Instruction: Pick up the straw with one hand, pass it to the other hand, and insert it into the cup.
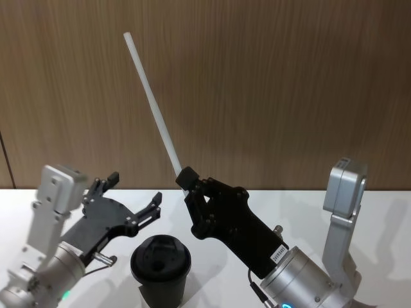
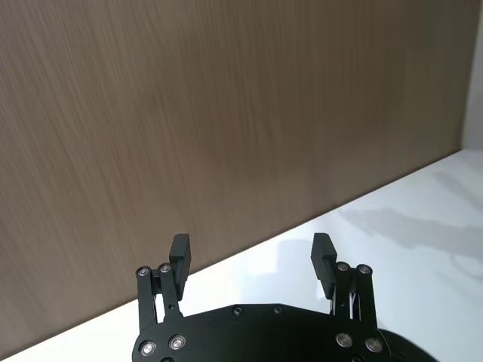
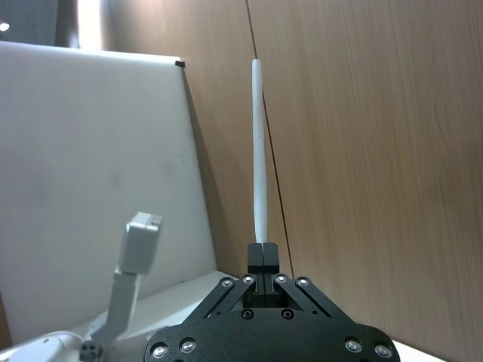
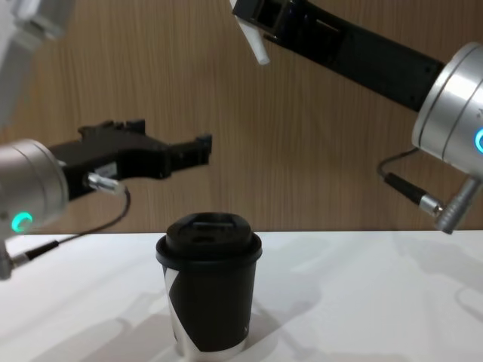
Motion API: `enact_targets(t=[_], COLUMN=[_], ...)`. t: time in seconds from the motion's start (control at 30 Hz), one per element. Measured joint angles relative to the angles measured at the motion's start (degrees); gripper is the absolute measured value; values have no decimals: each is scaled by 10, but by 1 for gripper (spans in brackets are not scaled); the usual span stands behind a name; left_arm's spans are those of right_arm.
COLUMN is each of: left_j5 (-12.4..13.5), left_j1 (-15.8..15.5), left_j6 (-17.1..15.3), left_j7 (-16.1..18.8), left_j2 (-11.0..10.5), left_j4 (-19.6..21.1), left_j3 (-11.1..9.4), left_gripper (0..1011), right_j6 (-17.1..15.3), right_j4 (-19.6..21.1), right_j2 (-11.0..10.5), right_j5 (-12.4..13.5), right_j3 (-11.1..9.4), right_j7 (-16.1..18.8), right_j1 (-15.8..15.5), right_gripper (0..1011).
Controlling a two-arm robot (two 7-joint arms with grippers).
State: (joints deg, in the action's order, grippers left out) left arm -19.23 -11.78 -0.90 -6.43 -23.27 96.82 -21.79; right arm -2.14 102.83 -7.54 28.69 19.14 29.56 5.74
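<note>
Above the white table, the right gripper was shut tight on the straw, pinching it close to its lower end. Most of the tube ran up from the grip toward 11 o'clock in the head view, and the chest view showed a short stub poking out below the fingers. The straw was fully airborne, well above the cup and not touching it. The cup stood upright on the table with its domed lid on, at 6 o'clock in the head view. The left gripper hovered at about 10 o'clock from the cup, wide open with nothing between its fingers. The right gripper sat at about 1 o'clock from the cup. My read on progress: pick-up done, since the straw was off the table and firmly held. I can't tell whether the handover was done or pending; the empty, open left claw near the straw fits either. Insertion was not done. What's left, at minimum: tip the straw's short end down, line it up over the lid opening, and push it in.
</note>
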Motion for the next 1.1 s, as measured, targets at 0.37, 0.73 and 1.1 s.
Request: enact_targets(t=[0.37,0.73,1.1], left_j5=[-104,-207,-289], left_j1=[20,33,32], left_j6=[-18,-34,-47], left_j7=[-74,-145,-215], left_j2=[-26,-41,-52], left_j4=[43,62,64], left_j3=[53,95,116], left_gripper=[1003,1003,1003], right_j6=[1,1,1], right_j4=[-1,-1,-1], right_j2=[1,1,1], right_j5=[1,1,1], right_j3=[1,2,2], right_j7=[-1,-1,-1], right_j1=[1,2,2], right_gripper=[1,1,1])
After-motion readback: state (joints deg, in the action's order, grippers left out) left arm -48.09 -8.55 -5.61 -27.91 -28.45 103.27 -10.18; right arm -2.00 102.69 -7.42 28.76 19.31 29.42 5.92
